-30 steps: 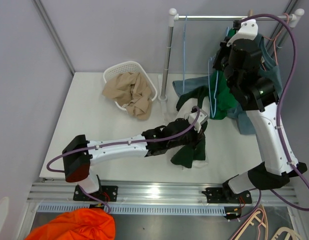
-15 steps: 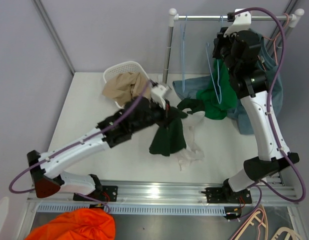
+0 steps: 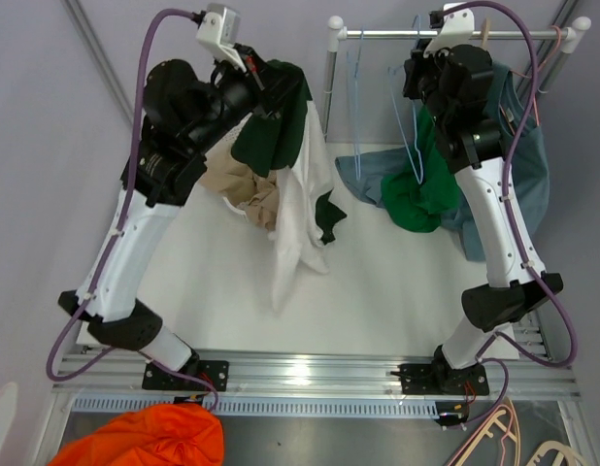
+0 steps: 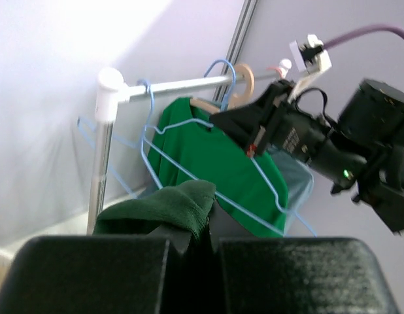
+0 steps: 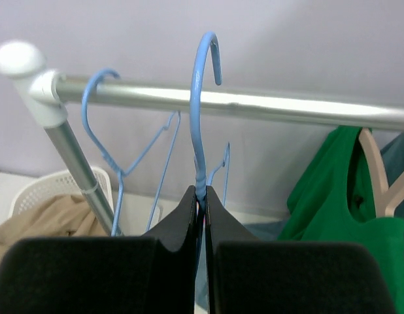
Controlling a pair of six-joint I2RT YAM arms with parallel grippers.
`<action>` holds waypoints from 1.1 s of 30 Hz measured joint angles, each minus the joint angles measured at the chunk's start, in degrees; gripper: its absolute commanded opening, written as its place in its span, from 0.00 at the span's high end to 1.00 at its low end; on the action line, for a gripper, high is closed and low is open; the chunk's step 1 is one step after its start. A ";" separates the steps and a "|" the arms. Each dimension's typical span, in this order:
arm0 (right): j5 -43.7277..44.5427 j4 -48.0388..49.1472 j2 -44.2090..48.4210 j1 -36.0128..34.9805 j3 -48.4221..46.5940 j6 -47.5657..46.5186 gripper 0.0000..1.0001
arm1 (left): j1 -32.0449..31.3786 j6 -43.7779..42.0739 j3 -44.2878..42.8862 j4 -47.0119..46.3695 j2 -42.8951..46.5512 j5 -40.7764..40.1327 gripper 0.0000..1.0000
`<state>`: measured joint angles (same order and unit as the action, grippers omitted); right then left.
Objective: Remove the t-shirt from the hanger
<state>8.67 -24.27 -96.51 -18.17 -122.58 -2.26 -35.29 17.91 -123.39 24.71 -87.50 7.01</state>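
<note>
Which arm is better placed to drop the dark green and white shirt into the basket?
Left. The left gripper is shut on the shirt, which hangs close to the basket. The right gripper is clamped on the blue hanger by the rail.

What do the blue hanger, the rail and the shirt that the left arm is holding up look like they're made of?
Blue hanger: thin wire, probably plastic-coated metal. It is smooth and slightly glossy, and it holds a fine bent hook.
Rail: a metal tube with a silver finish and a bright highlight along it.
T-shirt: soft matte cloth, likely a cotton knit. It hangs in limp folds.
</note>
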 measured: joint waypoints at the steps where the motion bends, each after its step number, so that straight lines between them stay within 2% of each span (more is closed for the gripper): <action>1: 0.00 0.13 -0.42 0.02 -0.96 -0.04 1.00 | 0.35 0.00 -3.06 0.44 -2.27 0.72 0.99; 5: 0.02 0.57 -2.34 0.28 -4.79 -0.52 1.00 | 3.02 0.02 -12.02 2.32 -9.75 3.34 0.99; 12: -0.55 1.97 -6.03 1.57 -6.58 -0.81 1.00 | 14.05 0.09 -12.50 1.86 -11.56 5.86 0.99; 21: -2.89 1.88 -10.45 1.95 -7.34 -0.79 1.00 | 29.24 4.26 -15.74 -8.17 -16.04 7.80 0.99; 27: -5.77 1.92 -10.47 1.95 -7.54 -0.28 1.00 | 34.42 8.76 -16.26 -16.48 -21.42 8.26 0.99; 33: -8.13 1.84 -10.47 1.31 -7.56 0.26 1.00 | 37.79 10.67 -14.88 -18.21 -25.44 8.24 0.99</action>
<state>0.54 -22.44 -106.98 -16.86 -130.15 -2.00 2.50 28.58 -138.28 6.50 -112.95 15.25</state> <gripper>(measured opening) 0.028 0.011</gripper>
